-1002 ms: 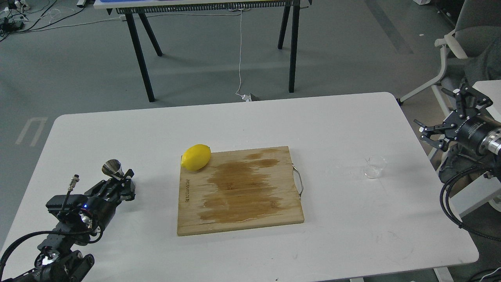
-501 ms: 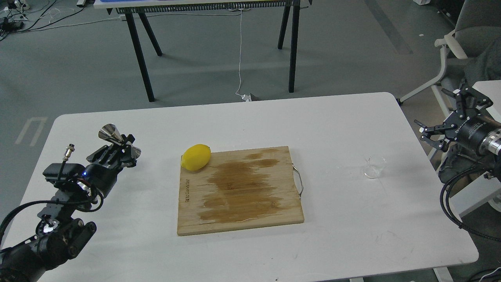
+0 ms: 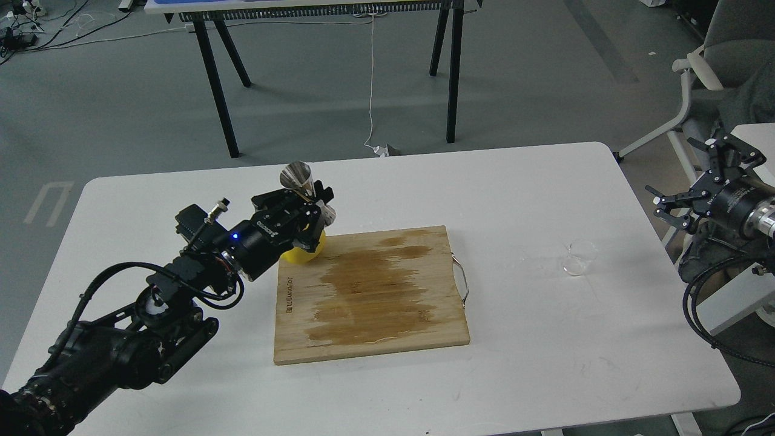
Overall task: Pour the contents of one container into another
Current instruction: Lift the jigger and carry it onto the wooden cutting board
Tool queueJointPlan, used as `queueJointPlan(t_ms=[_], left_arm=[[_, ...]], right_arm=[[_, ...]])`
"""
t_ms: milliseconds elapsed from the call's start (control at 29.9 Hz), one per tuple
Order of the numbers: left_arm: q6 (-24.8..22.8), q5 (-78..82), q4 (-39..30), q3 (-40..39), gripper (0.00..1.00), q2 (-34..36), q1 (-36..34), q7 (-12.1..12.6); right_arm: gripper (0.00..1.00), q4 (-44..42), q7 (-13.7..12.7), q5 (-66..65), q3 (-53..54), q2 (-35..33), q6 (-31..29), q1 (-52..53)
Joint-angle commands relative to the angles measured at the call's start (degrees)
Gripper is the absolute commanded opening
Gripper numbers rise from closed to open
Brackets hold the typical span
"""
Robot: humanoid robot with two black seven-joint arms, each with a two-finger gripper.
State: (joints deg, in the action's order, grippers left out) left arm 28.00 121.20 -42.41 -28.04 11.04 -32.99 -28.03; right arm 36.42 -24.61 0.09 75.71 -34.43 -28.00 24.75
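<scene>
My left gripper [image 3: 313, 203] is shut on the steel jigger [image 3: 303, 181] at its waist and holds it tilted in the air, over the back left corner of the cutting board. The small clear glass cup [image 3: 580, 257] stands upright on the white table [image 3: 521, 181] at the right, with nothing around it. Off the table's right edge, up and to the right of the cup, my right gripper [image 3: 696, 181] hangs with its fingers spread open and empty.
A wooden cutting board [image 3: 370, 293] with a wet stain and a metal handle lies mid-table. A yellow lemon [image 3: 306, 249] sits on its back left corner, mostly hidden behind my left gripper. A chair [image 3: 720, 66] stands off to the right.
My left arm has lifted the jigger and swung it right, from the table's left side to above the lemon. The right gripper has barely shifted; the cup has stayed put.
</scene>
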Motion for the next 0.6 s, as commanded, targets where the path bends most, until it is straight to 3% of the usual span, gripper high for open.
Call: queueJointPlan(t_ms=[0,568], left_arm=[[0.0,3.8,0.48,0.71,0.05,-2.43,2.05,0.03],[0.0,3.8,3.91,4.49,0.07,-9.46,3.99,0.03]], right_arm=[[1.0,-0.03,0.0,0.0,-0.57,-0.02,0.0,0.04],[1.0,0.05,0.0,0.0,-0.65,-0.02,0.0,-0.05]])
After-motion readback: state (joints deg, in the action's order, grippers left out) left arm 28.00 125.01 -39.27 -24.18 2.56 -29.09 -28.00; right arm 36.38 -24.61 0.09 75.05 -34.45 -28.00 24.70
